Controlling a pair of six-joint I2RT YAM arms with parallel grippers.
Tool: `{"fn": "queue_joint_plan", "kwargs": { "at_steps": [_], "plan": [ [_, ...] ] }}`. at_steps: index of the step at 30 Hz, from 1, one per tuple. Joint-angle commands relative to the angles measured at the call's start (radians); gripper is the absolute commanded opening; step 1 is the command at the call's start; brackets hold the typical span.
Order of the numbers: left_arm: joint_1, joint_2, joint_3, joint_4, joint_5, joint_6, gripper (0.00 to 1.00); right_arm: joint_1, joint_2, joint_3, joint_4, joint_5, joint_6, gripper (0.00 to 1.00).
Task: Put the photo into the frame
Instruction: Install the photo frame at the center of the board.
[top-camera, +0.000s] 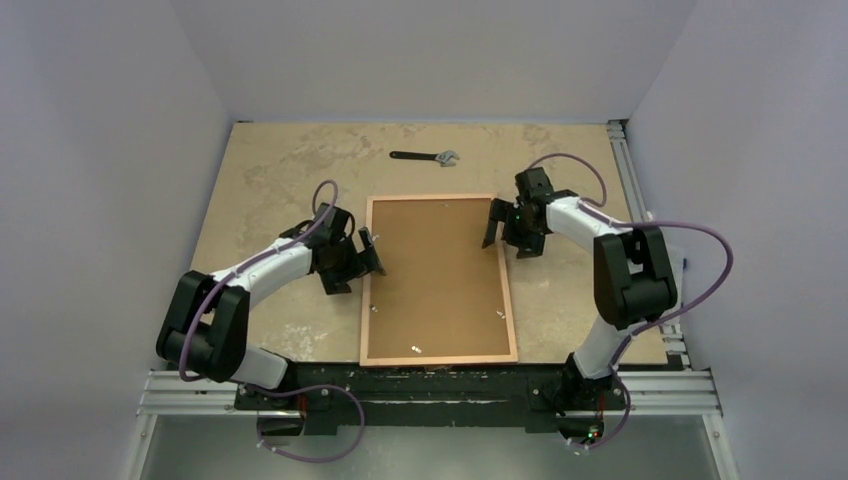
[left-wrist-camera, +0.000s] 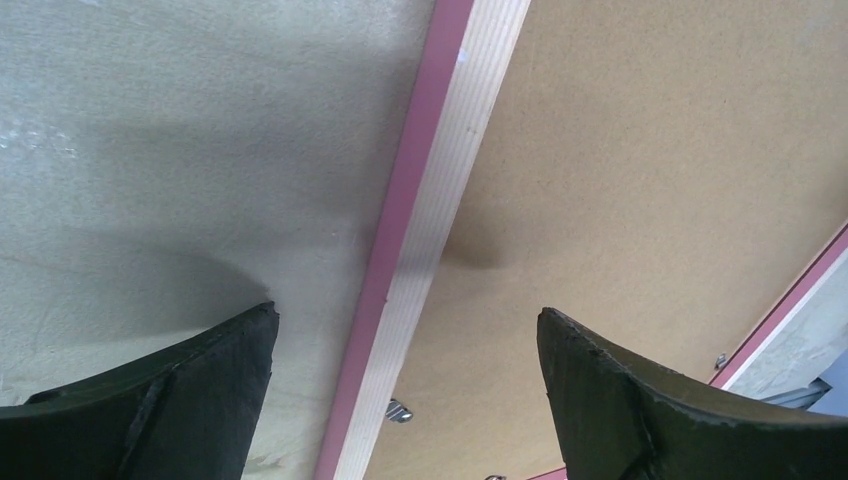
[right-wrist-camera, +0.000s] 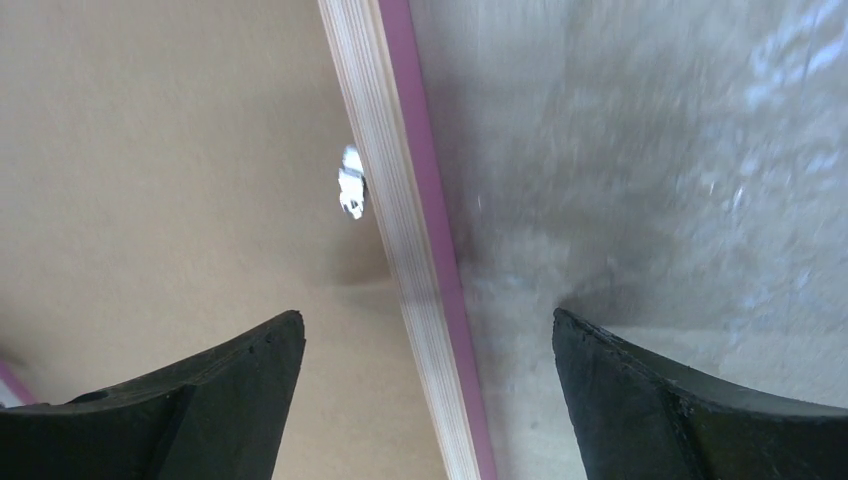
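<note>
The frame (top-camera: 440, 358) lies flat and back-up at the centre of the desk (top-camera: 270, 180), a brown backing board (top-camera: 440, 280) seated in it, with the left jaws spread apart astride its left rail and the right jaws spread apart astride its right rail, and 1 wrench (top-camera: 425, 157) lying beyond its far edge.

Left pincer (top-camera: 366, 252): jaws spread wide, one finger either side of the left rail of the frame (top-camera: 438, 359), along its far half. Right pincer (top-camera: 506, 232): jaws equally wide, straddling the frame's right rail, nearer its far corner. Both forearms angled inward toward the frame.
</note>
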Motion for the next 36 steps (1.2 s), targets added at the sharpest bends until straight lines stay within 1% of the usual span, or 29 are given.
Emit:
{"fn": "queue_joint_plan", "kwargs": {
  "at_steps": [1, 4, 9, 11, 14, 17, 19, 22, 23, 28, 29, 30, 31, 33, 36],
  "plan": [
    [-0.026, -0.03, 0.012, -0.007, -0.025, -0.021, 0.98, 0.027, 0.073, 0.173, -0.047, 0.141, -0.016, 0.92],
    [-0.034, -0.033, 0.039, -0.038, -0.045, -0.013, 0.97, 0.04, 0.151, 0.253, -0.08, 0.188, -0.023, 0.89],
    [-0.038, -0.017, 0.037, -0.036, -0.038, -0.008, 0.97, 0.08, 0.245, 0.355, -0.12, 0.256, -0.033, 0.8],
    [-0.038, 0.0, 0.038, -0.035, -0.036, -0.003, 0.97, 0.099, 0.27, 0.38, -0.142, 0.302, -0.039, 0.78],
    [-0.04, 0.02, 0.042, -0.032, -0.032, 0.001, 0.98, 0.111, 0.277, 0.372, -0.148, 0.319, -0.04, 0.73],
    [-0.041, 0.031, 0.044, -0.03, -0.03, 0.004, 0.97, 0.113, 0.261, 0.332, -0.125, 0.31, -0.032, 0.64],
    [-0.042, 0.036, 0.044, -0.032, -0.03, 0.007, 0.97, 0.114, 0.256, 0.311, -0.111, 0.302, -0.029, 0.56],
    [-0.043, 0.038, 0.046, -0.036, -0.036, 0.011, 0.97, 0.113, 0.259, 0.302, -0.11, 0.264, -0.024, 0.52],
    [-0.043, 0.04, 0.046, -0.037, -0.037, 0.011, 0.97, 0.113, 0.255, 0.294, -0.109, 0.253, -0.021, 0.49],
    [-0.044, 0.048, 0.046, -0.036, -0.037, 0.014, 0.97, 0.113, 0.243, 0.275, -0.104, 0.246, -0.014, 0.23],
    [-0.044, 0.048, 0.047, -0.039, -0.037, 0.017, 0.97, 0.113, 0.24, 0.271, -0.103, 0.245, -0.013, 0.15],
    [-0.044, 0.049, 0.047, -0.04, -0.037, 0.017, 0.97, 0.114, 0.239, 0.269, -0.103, 0.244, -0.01, 0.09],
    [-0.044, 0.05, 0.047, -0.04, -0.037, 0.018, 0.97, 0.113, 0.238, 0.264, -0.103, 0.244, -0.008, 0.05],
    [-0.044, 0.051, 0.046, -0.039, -0.038, 0.017, 0.97, 0.113, 0.237, 0.26, -0.103, 0.244, -0.008, 0.0],
    [-0.044, 0.055, 0.049, -0.044, -0.038, 0.019, 0.97, 0.113, 0.233, 0.254, -0.103, 0.244, -0.011, 0.0]
  ]
}}
